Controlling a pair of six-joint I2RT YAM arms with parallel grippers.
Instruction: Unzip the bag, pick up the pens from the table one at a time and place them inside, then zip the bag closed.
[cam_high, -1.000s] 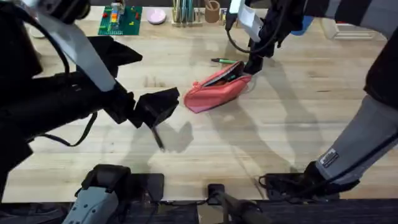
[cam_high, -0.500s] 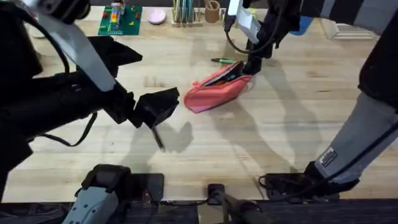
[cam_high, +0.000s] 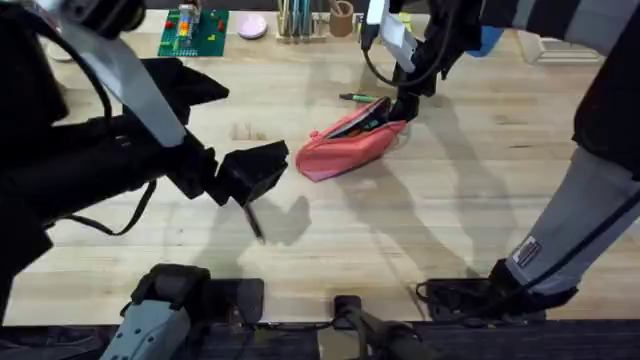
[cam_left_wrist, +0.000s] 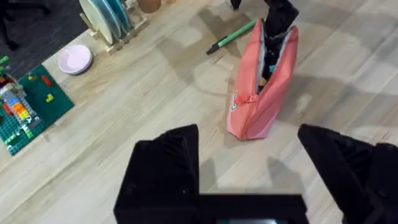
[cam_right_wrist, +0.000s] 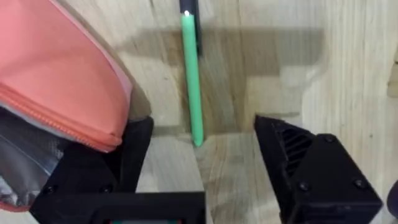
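now we're at the bag, lying unzipped mid-table with its mouth gaping toward the far side. the green pen lies on the table just beyond that mouth. our right gripper hangs right over the pen's near end, jaws spread wide and empty, one finger brushing the bag's lip. we'd nudge away from the bag, straddle the barrel squarely, drop low and close gently so the fabric isn't pinched. our left gripper waits well short of the bag, open too, holding nothing.
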